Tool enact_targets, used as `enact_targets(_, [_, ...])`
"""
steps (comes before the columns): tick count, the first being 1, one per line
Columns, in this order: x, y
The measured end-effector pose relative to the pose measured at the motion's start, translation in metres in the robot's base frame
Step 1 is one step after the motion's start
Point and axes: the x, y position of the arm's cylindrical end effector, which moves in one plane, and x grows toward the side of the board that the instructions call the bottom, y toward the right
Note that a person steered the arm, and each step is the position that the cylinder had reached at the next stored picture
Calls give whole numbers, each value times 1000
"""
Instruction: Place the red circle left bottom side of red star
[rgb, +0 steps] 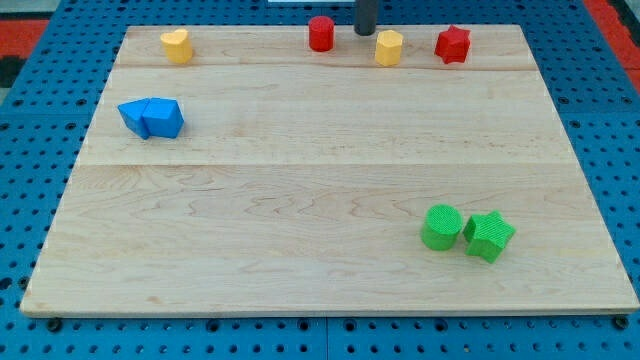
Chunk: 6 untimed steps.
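The red circle (320, 33) stands near the board's top edge, left of centre-right. The red star (452, 44) stands near the top right. A yellow hexagon block (389, 47) sits between them. My tip (365, 30) is at the top edge, between the red circle and the yellow hexagon, a little apart from both. The rod comes down from the view's top.
A yellow heart block (176, 45) is at the top left. Two blue blocks (151, 117) touch each other at the left. A green circle (441, 226) and a green star-like block (489, 236) sit at the bottom right. The wooden board (300, 200) lies on a blue pegboard.
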Motion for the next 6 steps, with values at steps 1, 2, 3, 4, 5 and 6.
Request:
enact_targets(1, [-11,-27])
enact_targets(2, [-10,-71])
enact_targets(3, [8,-135])
enact_targets(4, [6,-124])
enact_targets(5, [6,-186])
enact_targets(6, [18,-264])
